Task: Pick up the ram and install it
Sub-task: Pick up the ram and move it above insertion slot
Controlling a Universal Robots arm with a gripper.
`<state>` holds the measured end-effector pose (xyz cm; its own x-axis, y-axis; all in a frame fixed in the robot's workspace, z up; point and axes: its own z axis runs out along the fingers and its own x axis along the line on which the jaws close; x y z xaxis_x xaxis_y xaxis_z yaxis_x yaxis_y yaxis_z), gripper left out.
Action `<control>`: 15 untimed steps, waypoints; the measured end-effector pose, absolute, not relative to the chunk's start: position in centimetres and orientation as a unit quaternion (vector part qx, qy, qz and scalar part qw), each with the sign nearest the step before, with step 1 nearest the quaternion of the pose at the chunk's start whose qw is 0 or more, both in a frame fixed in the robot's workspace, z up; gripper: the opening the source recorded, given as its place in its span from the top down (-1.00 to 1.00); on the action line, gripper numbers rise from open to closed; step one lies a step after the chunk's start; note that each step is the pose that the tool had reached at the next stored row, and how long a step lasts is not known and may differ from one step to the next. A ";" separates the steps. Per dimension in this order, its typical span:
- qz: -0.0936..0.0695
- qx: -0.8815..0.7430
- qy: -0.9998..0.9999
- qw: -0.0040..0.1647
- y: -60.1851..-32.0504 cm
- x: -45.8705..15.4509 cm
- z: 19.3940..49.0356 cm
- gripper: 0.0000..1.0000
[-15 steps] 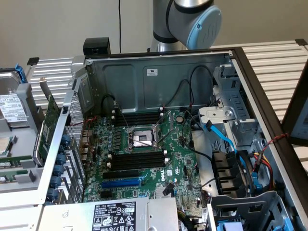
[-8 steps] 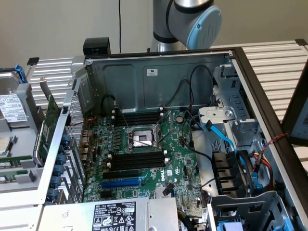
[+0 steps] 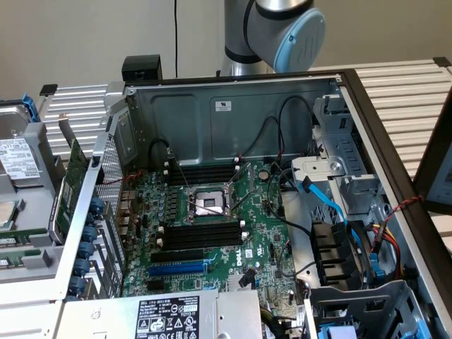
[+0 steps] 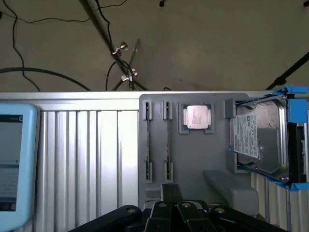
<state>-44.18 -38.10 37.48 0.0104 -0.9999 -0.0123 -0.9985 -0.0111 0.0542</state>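
Pincer together, empty, touching nothing, hovering above the grey parts tray on the desk. Step: approach for the pick, nothing grasped yet. Ram seems to stand on edge in tray clips, beside a second stick, near the CPU. Pick calls for jaws parted, lined along the stick. Black memory slots sit on the motherboard in the open case.
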 end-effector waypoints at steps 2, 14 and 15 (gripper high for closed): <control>-0.023 0.717 -0.696 0.015 -38.1 -44.2 37.5 0.79; -0.023 0.721 -0.693 0.016 -38.1 -44.7 37.0 0.28; -0.023 0.722 -0.692 0.016 -38.1 -44.7 36.8 0.28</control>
